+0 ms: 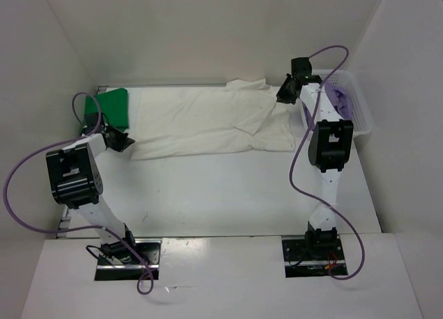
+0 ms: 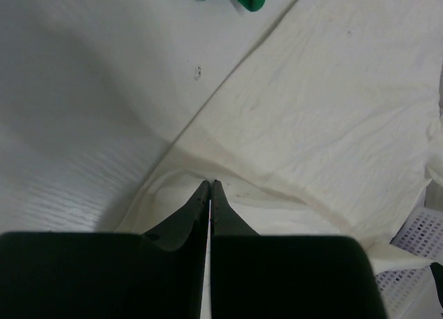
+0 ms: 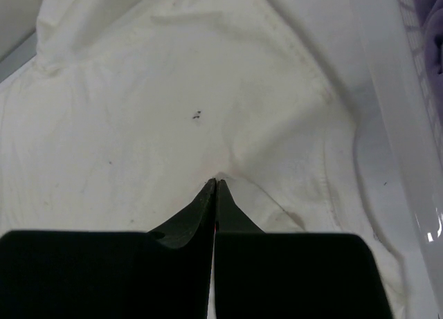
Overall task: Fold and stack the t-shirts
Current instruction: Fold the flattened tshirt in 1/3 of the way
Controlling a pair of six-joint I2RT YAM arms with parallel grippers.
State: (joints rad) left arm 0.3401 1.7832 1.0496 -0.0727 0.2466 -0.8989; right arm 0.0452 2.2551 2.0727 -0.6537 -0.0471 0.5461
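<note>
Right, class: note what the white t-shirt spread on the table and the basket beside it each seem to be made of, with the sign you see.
The white t-shirt: soft matte cloth, probably a cotton knit; it creases, puckers and has stitched seams. The basket: stiff, smooth white plastic, it seems; its wall is a regular grid of small holes.

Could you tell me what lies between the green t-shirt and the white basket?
The white t-shirt, spread out flat, fills the stretch between the green t-shirt and the basket, as the top view shows.
</note>
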